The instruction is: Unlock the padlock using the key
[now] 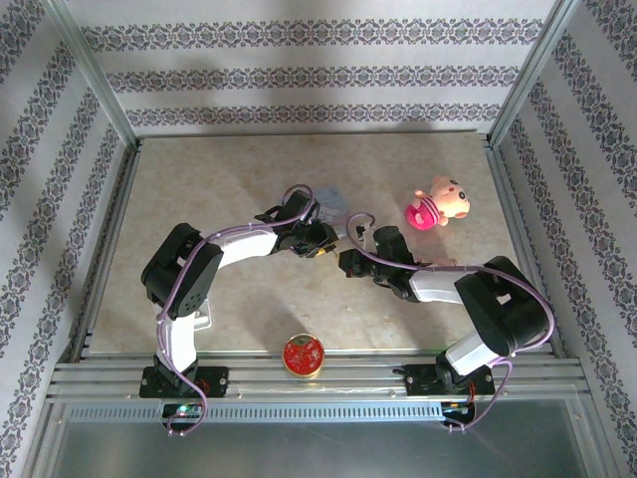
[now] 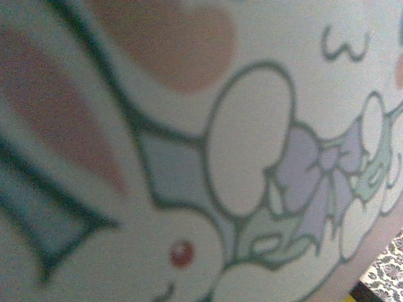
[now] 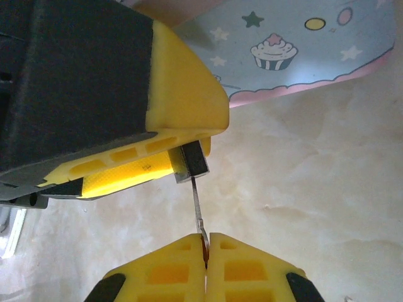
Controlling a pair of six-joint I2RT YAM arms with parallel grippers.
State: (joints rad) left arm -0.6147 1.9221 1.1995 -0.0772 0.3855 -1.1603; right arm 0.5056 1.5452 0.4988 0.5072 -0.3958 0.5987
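The right wrist view shows the right gripper (image 3: 206, 244) clenched on the key (image 3: 198, 211), its blade reaching the padlock (image 3: 191, 161) grasped by the left gripper (image 1: 320, 239). The left wrist view gives the tin (image 2: 252, 157) print close up. From above, both arms bend inward, meeting at the middle of the table (image 1: 199, 189).

Padlock (image 3: 191, 160): tiny dark body with a silvery edge, nipped between the yellow fingertips of the left gripper (image 3: 179, 145); key (image 3: 198, 204): thin silvery blade, near upright, top end meeting the padlock's underside, lower end pinched in the closed right gripper (image 3: 206, 255).
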